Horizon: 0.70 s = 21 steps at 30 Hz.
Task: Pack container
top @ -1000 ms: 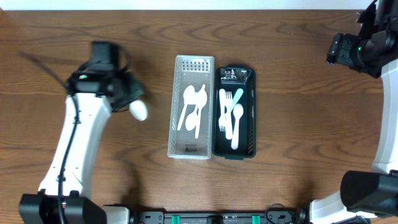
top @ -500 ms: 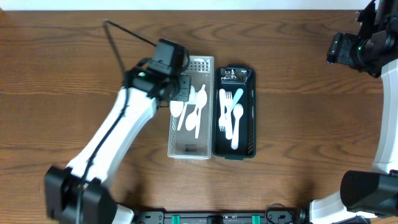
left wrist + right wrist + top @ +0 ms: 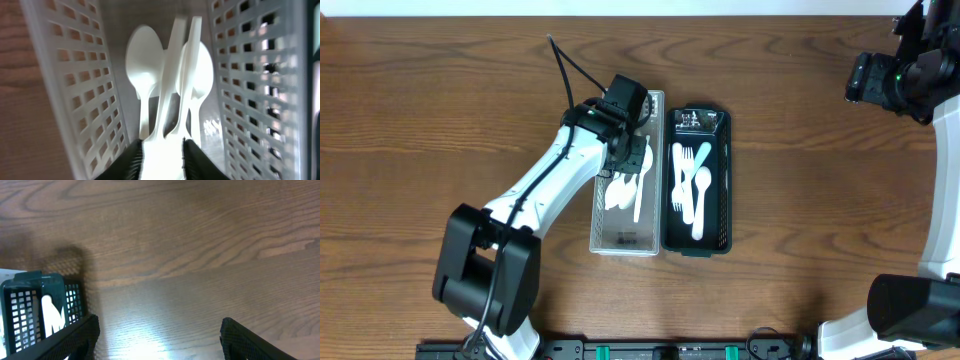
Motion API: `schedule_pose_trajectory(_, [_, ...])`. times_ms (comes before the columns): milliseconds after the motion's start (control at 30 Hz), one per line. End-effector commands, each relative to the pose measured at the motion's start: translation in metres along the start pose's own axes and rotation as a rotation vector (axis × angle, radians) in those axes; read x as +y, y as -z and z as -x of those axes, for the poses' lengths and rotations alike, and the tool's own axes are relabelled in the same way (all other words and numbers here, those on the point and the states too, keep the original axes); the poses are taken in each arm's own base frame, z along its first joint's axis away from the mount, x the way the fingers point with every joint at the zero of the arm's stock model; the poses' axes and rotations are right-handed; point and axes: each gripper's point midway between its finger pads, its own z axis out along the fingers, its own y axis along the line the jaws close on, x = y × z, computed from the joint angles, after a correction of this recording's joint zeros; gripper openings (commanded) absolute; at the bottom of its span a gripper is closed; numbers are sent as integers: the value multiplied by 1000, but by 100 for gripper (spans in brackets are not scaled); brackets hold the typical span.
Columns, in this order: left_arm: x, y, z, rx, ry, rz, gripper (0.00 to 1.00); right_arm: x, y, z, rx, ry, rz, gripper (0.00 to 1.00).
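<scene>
Left gripper (image 3: 162, 150) is down inside the white basket (image 3: 599, 225), over its upper half in the overhead view. Fingers (image 3: 134, 161) are letting go of a white plastic handle. It looks like the spoon I was holding, but glare washes out the gap, so I can't say for certain which handle it is.

White basket contents, from the wrist view:
- Two spoon bowls lie side by side, pointing away from the fingers. Both are white spoons that were already in the basket.
- Two flat white handles (image 3: 175, 55) lie between the bowls and overlap them.
- The overhead view shows all of it bunched in the middle of the basket, partly under the arm. The near end has only a small label (image 3: 628, 238).

The dark green basket (image 3: 725, 215) sits right beside the white one, long sides touching or nearly so. It holds white forks (image 3: 678, 185), a white spoon (image 3: 702, 195) and a light teal spoon (image 3: 698, 155), all lying lengthwise and overlapping. There is something small at its far end, and I can't tell what.

Right gripper (image 3: 159, 325) is well away, above bare wood table (image 3: 200, 245) off the far right. Its jaws are spread wide with nothing between them. Its camera catches a corner of the dark green basket.
</scene>
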Motion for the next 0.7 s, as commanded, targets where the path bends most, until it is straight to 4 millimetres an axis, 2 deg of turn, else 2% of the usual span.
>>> schedule_pose_trajectory(0, [1, -1, 5, -11, -6, 9, 37, 0, -4, -2, 12, 18, -6, 80])
schedule_pose_trajectory(100, [0, 3, 10, -35, -23, 4, 43, 0, -4, -1, 10, 21, -6, 80])
schedule_pose_trajectory(133, [0, 6, 13, -46, -42, 3, 47, 0, -4, -1, 9, 26, -6, 80])
schedule_pose_trajectory(200, [-1, 17, 21, -79, -57, 6, 50, 1, -4, 0, 3, 28, -4, 80])
schedule_pose_trajectory(267, [2, 34, 33, -135, -58, 28, 64, 6, -5, 3, -10, 39, 3, 81])
schedule_pose_trajectory(367, [15, 67, 55, -247, -38, 90, 84, 24, -4, 13, -56, 70, 28, 85])
schedule_pose_trajectory(433, [29, 89, 68, -327, -6, 126, 98, 45, -5, 22, -110, 96, 47, 89])
schedule_pose_trajectory(533, [56, 110, 82, -404, 60, 144, 98, 73, -14, 36, -197, 132, 53, 93])
schedule_pose_trajectory(567, [73, 114, 87, -425, 96, 159, 98, 85, -20, 41, -239, 153, 55, 99])
schedule_pose_trajectory(667, [115, 119, 96, -465, 182, 199, 98, 111, -41, 53, -341, 183, 67, 99])
